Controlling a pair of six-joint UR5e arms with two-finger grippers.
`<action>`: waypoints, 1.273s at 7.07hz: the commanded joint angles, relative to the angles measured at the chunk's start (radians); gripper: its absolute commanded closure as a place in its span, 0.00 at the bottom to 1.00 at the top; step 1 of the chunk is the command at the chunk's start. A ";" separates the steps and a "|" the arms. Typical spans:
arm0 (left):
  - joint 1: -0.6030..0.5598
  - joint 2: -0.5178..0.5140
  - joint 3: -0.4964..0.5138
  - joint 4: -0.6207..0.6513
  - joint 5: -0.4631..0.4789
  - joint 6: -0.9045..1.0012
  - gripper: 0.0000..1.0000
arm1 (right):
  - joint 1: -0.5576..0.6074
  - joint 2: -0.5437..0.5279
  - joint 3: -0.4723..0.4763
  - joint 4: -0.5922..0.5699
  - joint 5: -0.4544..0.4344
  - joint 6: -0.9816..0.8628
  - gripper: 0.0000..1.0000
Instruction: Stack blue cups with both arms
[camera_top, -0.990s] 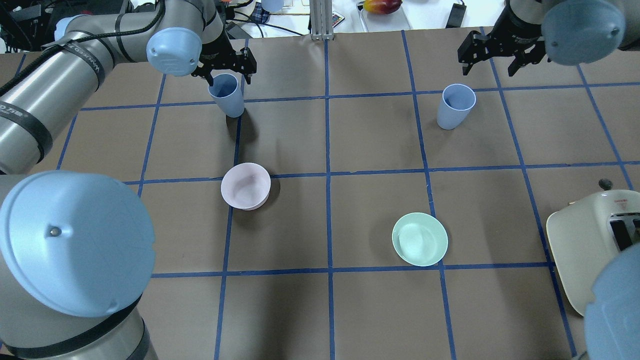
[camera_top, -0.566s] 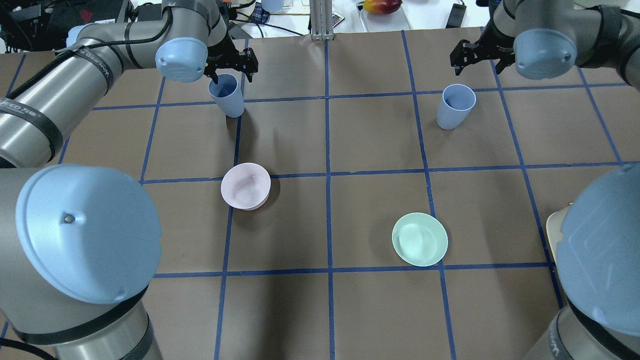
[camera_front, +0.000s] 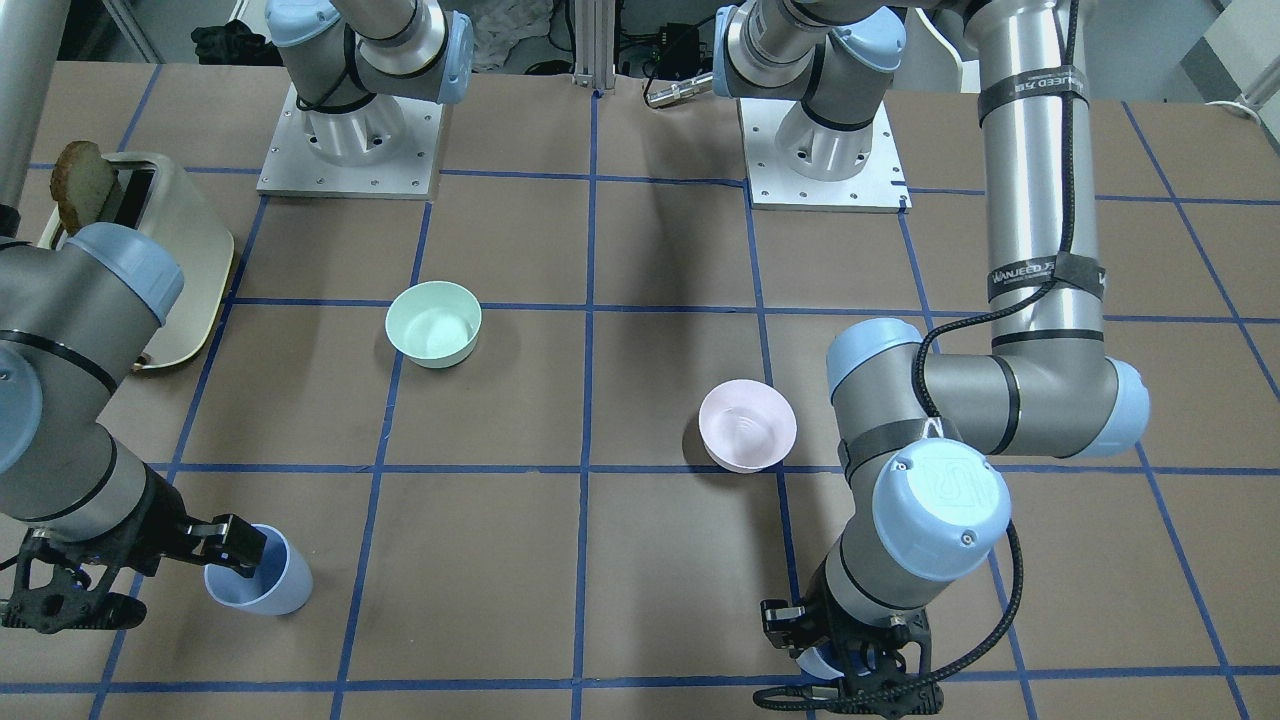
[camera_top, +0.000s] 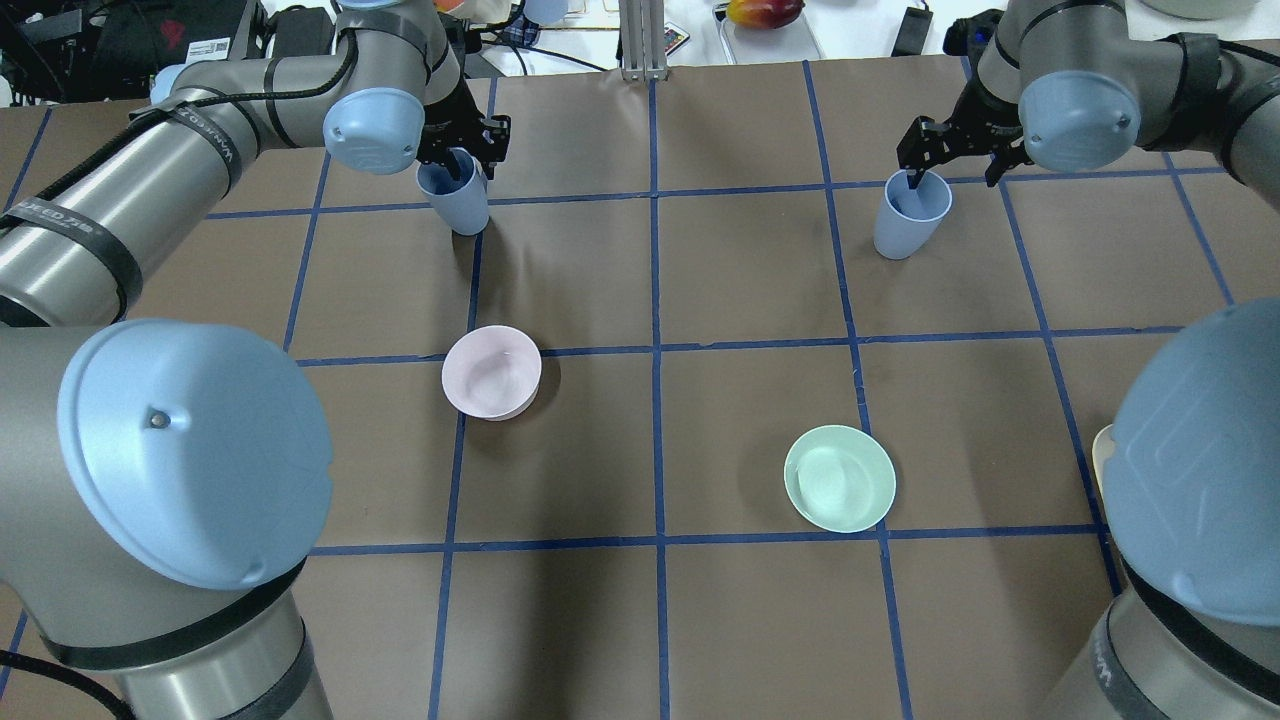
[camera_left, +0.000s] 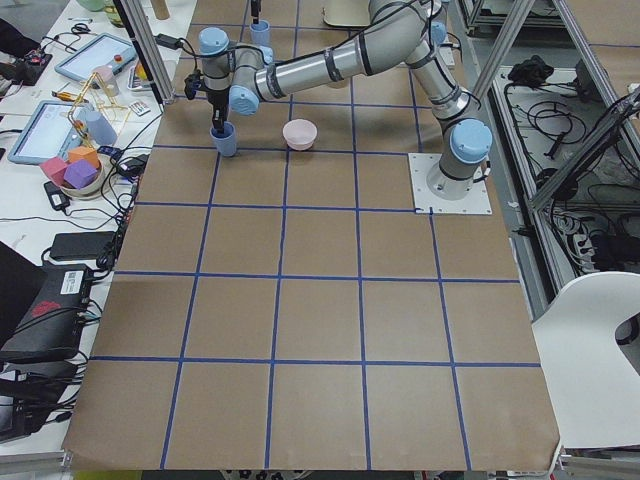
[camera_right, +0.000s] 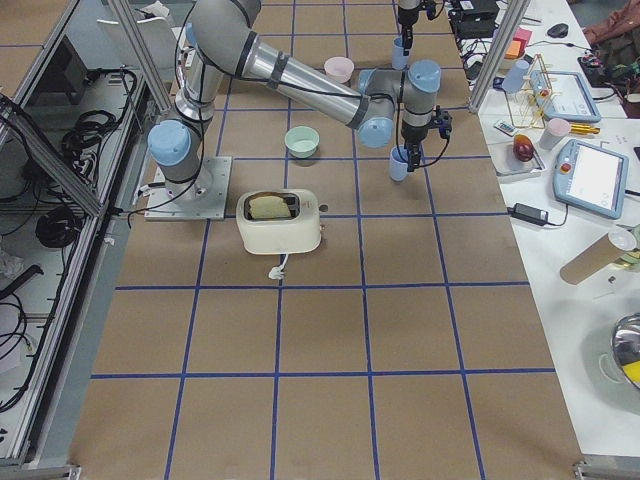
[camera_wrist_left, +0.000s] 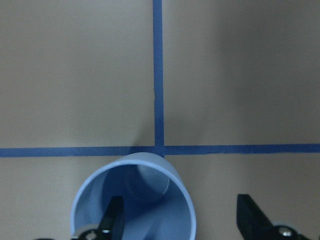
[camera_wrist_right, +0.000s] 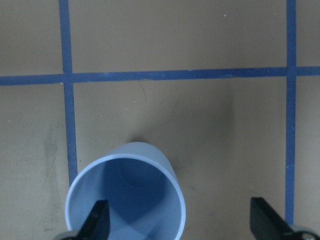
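Note:
Two blue cups stand upright on the brown table. The left blue cup (camera_top: 456, 195) is at the far left; my left gripper (camera_top: 467, 150) is open and straddles its rim, one finger inside and one outside, as the left wrist view shows (camera_wrist_left: 182, 222) over the cup (camera_wrist_left: 150, 172). The right blue cup (camera_top: 910, 212) is at the far right; my right gripper (camera_top: 952, 160) is open and straddles its rim the same way (camera_wrist_right: 181, 222), cup (camera_wrist_right: 130, 165). Neither cup is lifted. From the front, the right cup (camera_front: 262, 582) shows; the left cup (camera_front: 818, 662) is mostly hidden.
A pale pink bowl (camera_top: 492, 372) sits left of centre and a mint green bowl (camera_top: 839, 478) right of centre, both nearer the robot than the cups. A cream toaster (camera_front: 150, 250) with toast stands on the robot's right side. Clutter lies beyond the table's far edge.
Both grippers have come down onto their cups. The right gripper moved from beyond its cup to over the rim. Each now has one finger inside a cup. The cups have not moved.

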 joint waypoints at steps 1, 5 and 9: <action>-0.003 0.003 -0.001 0.013 -0.001 -0.001 1.00 | -0.003 0.004 0.009 0.025 0.001 -0.006 0.00; -0.138 0.063 0.005 -0.085 0.022 -0.201 1.00 | -0.003 0.029 0.030 0.027 0.005 -0.020 0.00; -0.347 0.095 -0.047 -0.130 0.062 -0.690 1.00 | -0.016 0.039 0.039 0.042 0.013 -0.006 1.00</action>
